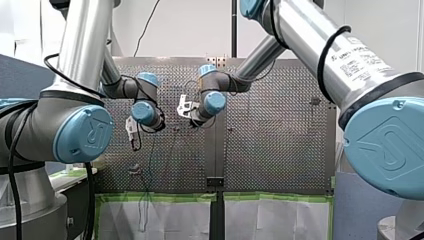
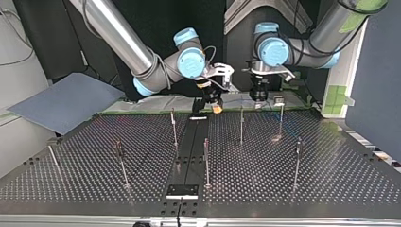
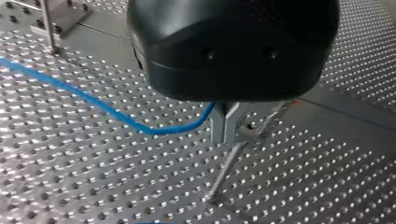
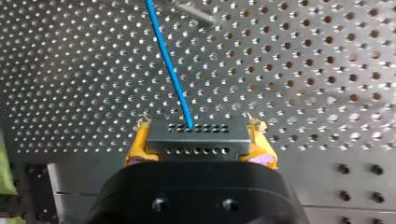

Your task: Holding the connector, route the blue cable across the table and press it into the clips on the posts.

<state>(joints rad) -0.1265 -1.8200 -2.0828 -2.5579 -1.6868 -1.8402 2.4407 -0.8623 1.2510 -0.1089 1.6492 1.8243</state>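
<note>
Two robot arms meet in the upper middle of the top view, over the edge of a perforated table (image 2: 321, 184). My right gripper (image 4: 201, 145) has its yellow pads (image 4: 136, 148) pressed against both ends of a black connector (image 4: 196, 133), clamping it firmly. The blue cable (image 4: 169, 65) leaves the connector's face and runs straight ahead of that gripper, over the table's holes.

My left gripper (image 3: 226, 136) hangs low above the table. Its metal fingers stand nearly together and the cable curves in between them, so it appears lightly pinched there. A thin post (image 3: 229, 168) stands just beside those fingers; its clip is too small to make out.

In the top view, more slim posts (image 2: 241, 124) stand upright across the middle and lower part of the picture, none visibly carrying cable.

The routing looks barely begun: the connector is held and the cable gathered, but no clip is filled. The next move likely calls for the left gripper to line the cable over the nearest post's clip and push it down. Meanwhile the right should hold the connector steady and allow enough slack.
</note>
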